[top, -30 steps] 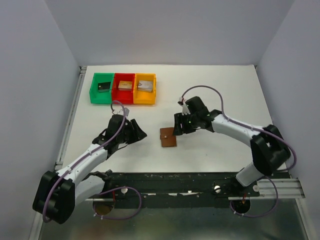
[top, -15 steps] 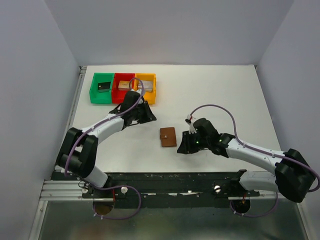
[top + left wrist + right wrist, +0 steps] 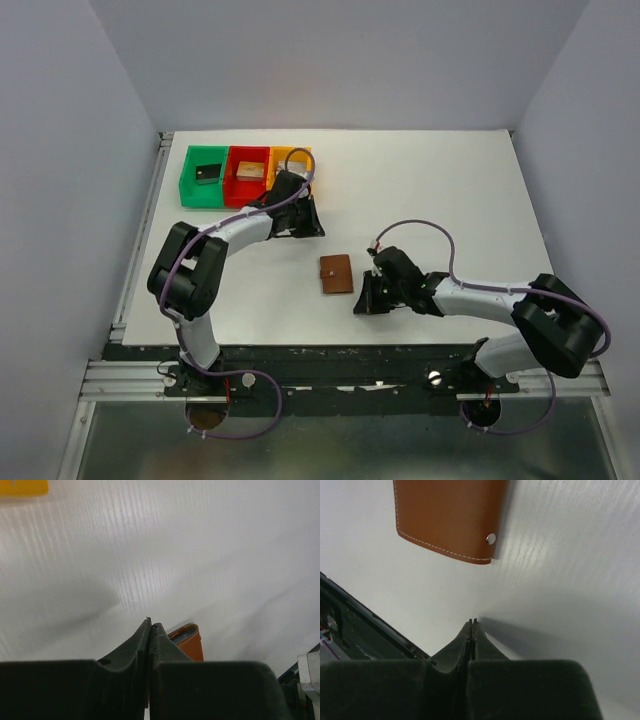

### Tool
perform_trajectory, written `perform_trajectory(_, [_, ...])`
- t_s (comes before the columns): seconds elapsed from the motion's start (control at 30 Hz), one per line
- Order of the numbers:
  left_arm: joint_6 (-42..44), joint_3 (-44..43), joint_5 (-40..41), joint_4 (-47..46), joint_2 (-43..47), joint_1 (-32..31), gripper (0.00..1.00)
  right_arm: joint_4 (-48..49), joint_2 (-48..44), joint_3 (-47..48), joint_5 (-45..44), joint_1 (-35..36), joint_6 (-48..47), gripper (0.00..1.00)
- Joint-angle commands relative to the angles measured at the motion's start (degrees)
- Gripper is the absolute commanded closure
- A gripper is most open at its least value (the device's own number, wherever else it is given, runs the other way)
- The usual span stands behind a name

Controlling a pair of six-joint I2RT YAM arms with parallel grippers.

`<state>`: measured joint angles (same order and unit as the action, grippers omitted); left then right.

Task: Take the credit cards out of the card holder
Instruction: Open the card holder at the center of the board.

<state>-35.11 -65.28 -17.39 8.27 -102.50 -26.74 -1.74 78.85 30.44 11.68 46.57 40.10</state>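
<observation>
Card holder [image 3: 336, 274] closed. L gripper [image 3: 308, 218], R gripper [image 3: 364, 300] near it, pressed together, empty. Next we spread jaws, unfold it.

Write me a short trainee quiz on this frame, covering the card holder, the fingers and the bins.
1. True or false: the card holder lies open on the table.
2. The left arm's fingers are: A) shut on a card; B) shut on nothing; C) wide open.
3. How many coloured bins stand at the table's far left corner?
Key: 1 false, it lies closed. 2 B. 3 three.
</observation>
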Motion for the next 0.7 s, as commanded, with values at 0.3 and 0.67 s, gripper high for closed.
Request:
perform_trajectory(0.3, [2.33,-0.20,4.55,3.50,-4.55,-2.79,0.99,4.02,9.04,4.98,-3.07,0.37,5.87,1.00])
perform_trajectory(0.67, [2.07,6.91,4.64,0.70,-1.49,-5.69,1.00,2.71,12.03,6.39,-3.16,-2.09,6.66,1.00])
